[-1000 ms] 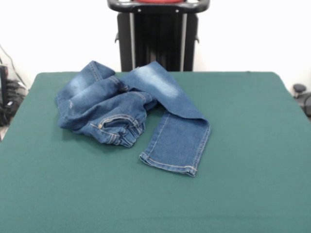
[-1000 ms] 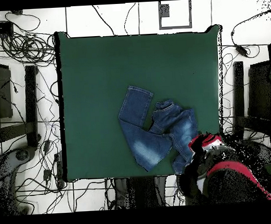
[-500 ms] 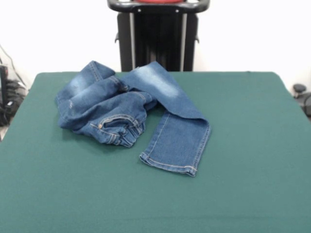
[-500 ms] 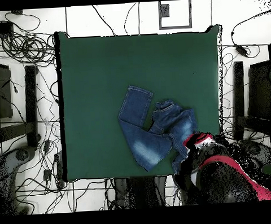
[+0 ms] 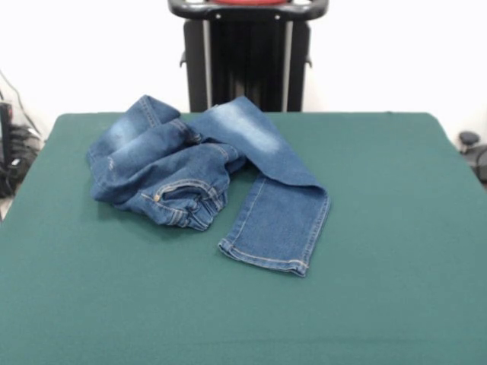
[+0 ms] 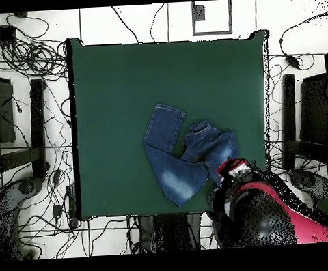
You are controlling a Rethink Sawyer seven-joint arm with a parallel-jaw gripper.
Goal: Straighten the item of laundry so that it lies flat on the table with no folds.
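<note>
The item of laundry (image 5: 205, 175), small blue denim jeans, lies crumpled on the table (image 5: 380, 228). Its waist and one leg are bunched in a heap on the left. The other leg runs toward the front, and its hem lies flat. From overhead the jeans (image 6: 181, 157) sit near the table's (image 6: 123, 95) lower right edge. My gripper (image 6: 231, 169) shows only in the overhead view, as the arm's red and black end above the lower right corner of the jeans. It does not touch the cloth.
Tangled cables (image 6: 26, 59) cover the floor left of the table. Black equipment (image 6: 316, 112) stands to the right. A dark grey square frame (image 6: 212, 17) lies beyond the top edge.
The arm's end has come down a little, still above the corner of the jeans. The jeans have not moved.
</note>
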